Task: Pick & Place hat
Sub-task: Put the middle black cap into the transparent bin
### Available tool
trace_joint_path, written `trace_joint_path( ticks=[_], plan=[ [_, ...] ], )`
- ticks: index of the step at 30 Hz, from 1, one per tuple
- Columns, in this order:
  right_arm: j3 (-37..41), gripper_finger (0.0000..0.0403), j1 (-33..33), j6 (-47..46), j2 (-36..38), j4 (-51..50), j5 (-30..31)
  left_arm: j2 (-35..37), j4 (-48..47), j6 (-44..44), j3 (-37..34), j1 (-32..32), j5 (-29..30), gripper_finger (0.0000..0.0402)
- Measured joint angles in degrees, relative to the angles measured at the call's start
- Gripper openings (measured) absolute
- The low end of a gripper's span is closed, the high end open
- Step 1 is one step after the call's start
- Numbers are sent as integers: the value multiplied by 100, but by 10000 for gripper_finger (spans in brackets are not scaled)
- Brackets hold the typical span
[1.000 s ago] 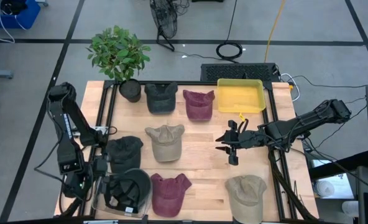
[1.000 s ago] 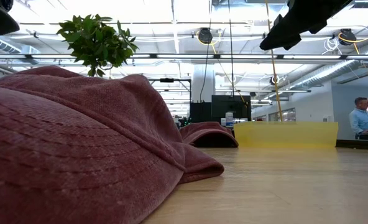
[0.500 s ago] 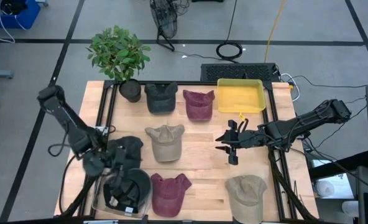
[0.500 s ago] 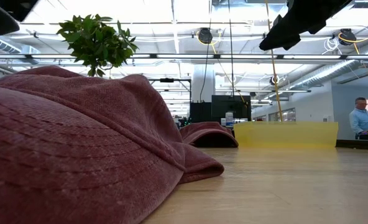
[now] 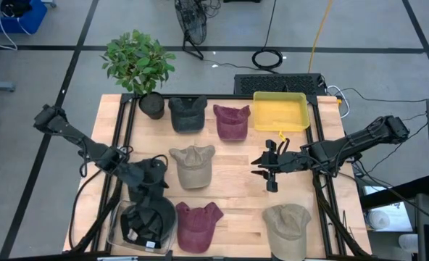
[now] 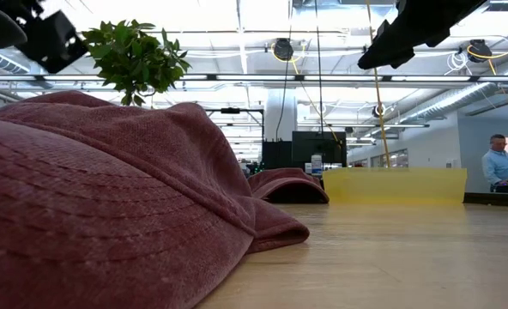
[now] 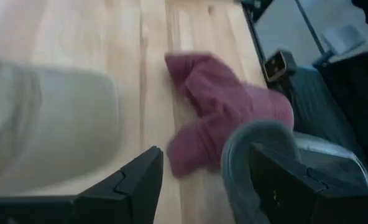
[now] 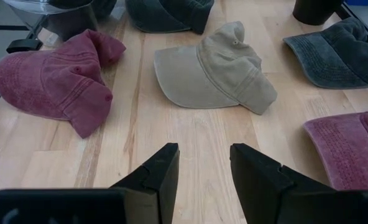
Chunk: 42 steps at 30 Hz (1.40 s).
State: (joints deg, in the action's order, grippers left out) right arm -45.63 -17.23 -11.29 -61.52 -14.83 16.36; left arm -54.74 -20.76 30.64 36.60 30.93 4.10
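Note:
Several caps lie crown-up on the wooden table. In the high view my left gripper is open above the near-right edge of a dark grey cap at the table's left. Just nearward stands a clear tub with a black cap inside. A maroon cap lies right of the tub, and a tan cap lies in the middle. The left wrist view shows the open left gripper before the maroon cap. My right gripper hangs open over bare wood at centre-right and is also open in its wrist view.
Along the far edge stand a potted plant, a dark cap, a maroon cap and a yellow tray. Another tan cap lies near-right. Bare wood shows between the middle tan cap and my right gripper. A person stands far behind.
My left arm has stretched out from its folded pose at the table's left edge. Its gripper has travelled toward the table's right, from beside the clear tub to over the dark grey cap. The caps have stayed where they were.

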Motion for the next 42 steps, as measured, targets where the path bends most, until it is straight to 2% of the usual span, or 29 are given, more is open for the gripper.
trace_joint_path(
  ticks=[8, 12, 15, 17, 21, 25, 26, 32, 37, 42],
  plan=[
    [0, 130, 0, 0, 0, -2, 0, -112, -124, 493, 1, 7, -974, 237],
    [0, 130, 0, 0, 0, -3, 0, -196, 2, 544, 2, 195, -1084, 236],
    [0, 130, 1, 0, 0, -2, 0, -205, 43, 541, 0, 454, -792, 225],
    [0, 130, 2, 0, 0, -4, 0, -205, 38, 483, 2, 622, -563, 202],
    [0, 130, 1, 0, 0, -2, 0, -205, 38, 469, 1, 847, -262, 127],
    [0, 130, 0, 0, 0, -3, 0, -205, 13, 708, 2, 1078, -212, 32],
    [0, 130, 2, 0, 0, -2, 0, -198, -36, 751, 2, 1156, -184, 19],
    [0, 130, 0, 0, 0, -2, 0, -192, -349, 1262, 2, 1735, 515, 33],
    [2, 130, 0, 0, 0, 0, 0, -181, -274, 1628, 2, 2239, 1483, 12],
    [192, 130, 2, -14, 4, 49, 2, -181, -189, 1945, 2, 2933, 2453, 27]
  ],
)
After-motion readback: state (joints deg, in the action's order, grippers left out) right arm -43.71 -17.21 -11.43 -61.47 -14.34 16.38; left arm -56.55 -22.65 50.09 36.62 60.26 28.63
